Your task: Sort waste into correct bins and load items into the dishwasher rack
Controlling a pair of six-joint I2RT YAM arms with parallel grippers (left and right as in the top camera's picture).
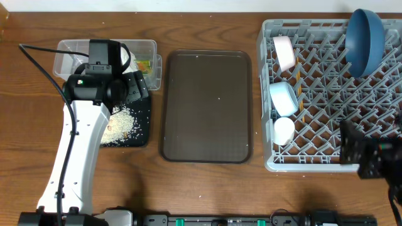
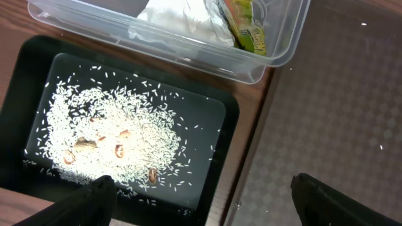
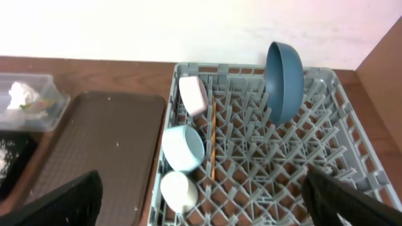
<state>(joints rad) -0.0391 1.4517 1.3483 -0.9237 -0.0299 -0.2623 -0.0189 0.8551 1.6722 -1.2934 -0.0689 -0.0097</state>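
We see both arms' jaws spread wide and empty. The left gripper (image 2: 201, 191) hangs over the black tray (image 2: 233, 116) of rice scraps (image 2: 113, 135), beside the clear tub (image 2: 188, 53) holding tissue (image 2: 179, 19) and wrapper (image 2: 249, 30). The right gripper (image 3: 202, 188) faces the rack (image 1: 326, 107), loaded with plate (image 1: 365, 41), light blue bowl (image 1: 284, 98), pinkish bowl (image 1: 284, 52), cup (image 1: 283, 130) and chopsticks (image 3: 213, 144).

From overhead we look straight down on the whole worktop (image 1: 207, 188), from clear tub (image 1: 63, 63) to dishwasher rack (image 1: 326, 125). Our left wrist view hangs close above the black tray (image 2: 231, 135), facing down, the tub's edge along its top. Our right wrist view sits farther back, angled down across the rack; all three views share the brown serving tray (image 3: 94, 144).
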